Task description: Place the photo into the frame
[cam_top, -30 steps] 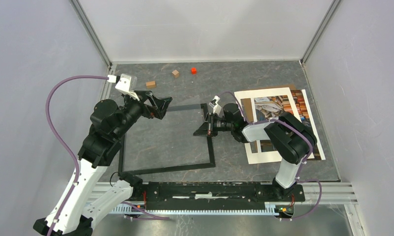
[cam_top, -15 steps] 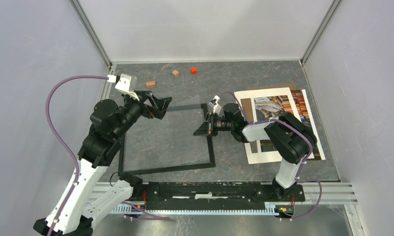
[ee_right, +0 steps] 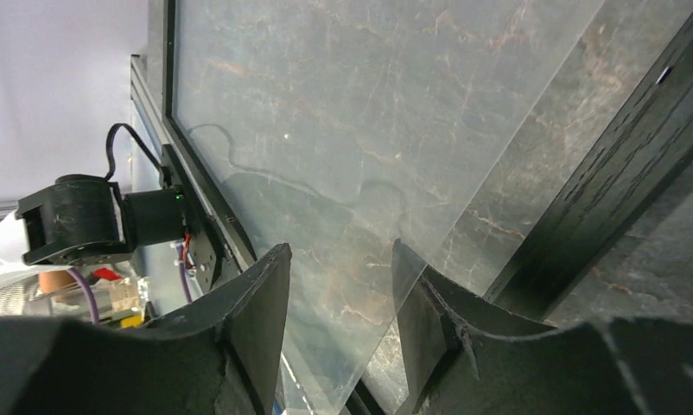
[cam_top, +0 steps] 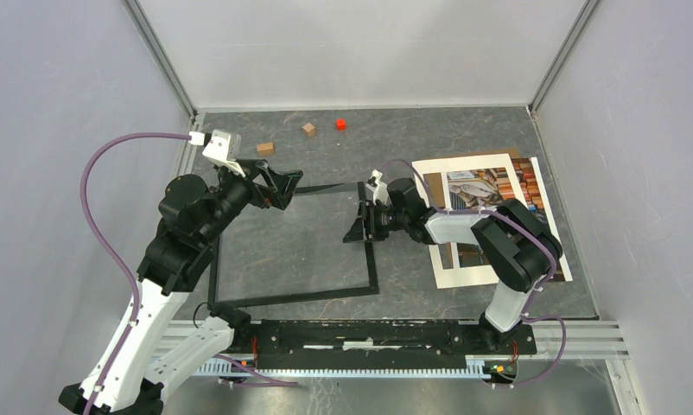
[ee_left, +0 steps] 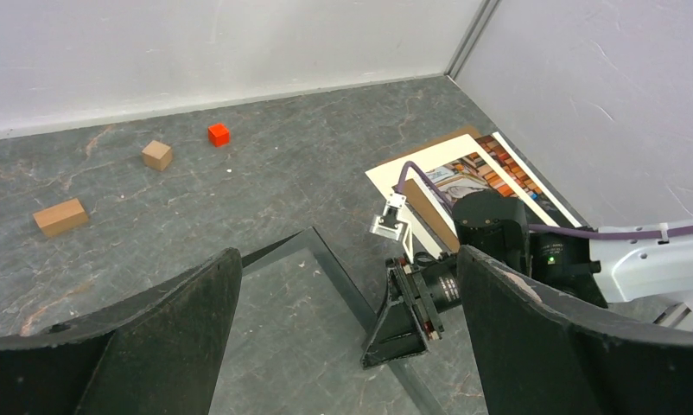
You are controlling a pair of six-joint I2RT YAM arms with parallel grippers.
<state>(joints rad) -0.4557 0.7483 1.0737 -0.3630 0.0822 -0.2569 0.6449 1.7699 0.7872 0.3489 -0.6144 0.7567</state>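
I see the grey stone-patterned table (cam_top: 429,138) with everything spread over it. The frame (cam_top: 300,296) lies flat left of centre, in front of the left arm, and inside its black edges I see a clear pane over the table surface. The photo (cam_top: 530,186), a colourful shot of bookshelves, lies on the right side of the table, well apart from the frame. A white mat (cam_top: 464,164) lies askew on top of it, and my right arm reaches across both.

My left gripper (cam_top: 291,190) hangs above the frame's far left corner. Its fingers (ee_left: 153,346) are spread as wide as they go and nothing is between them.

My right gripper (cam_top: 365,226) sits low at the frame's right edge, near its far corner. In the right wrist view its fingers (ee_right: 257,320) stand apart, with a clear pane (ee_right: 343,130) showing in the gap. I cannot tell whether either pad touches the pane.

Near the far wall lie a long brown block (cam_top: 265,148), a small brown cube (cam_top: 309,129) and a red cube (cam_top: 340,124), each apart from the others.
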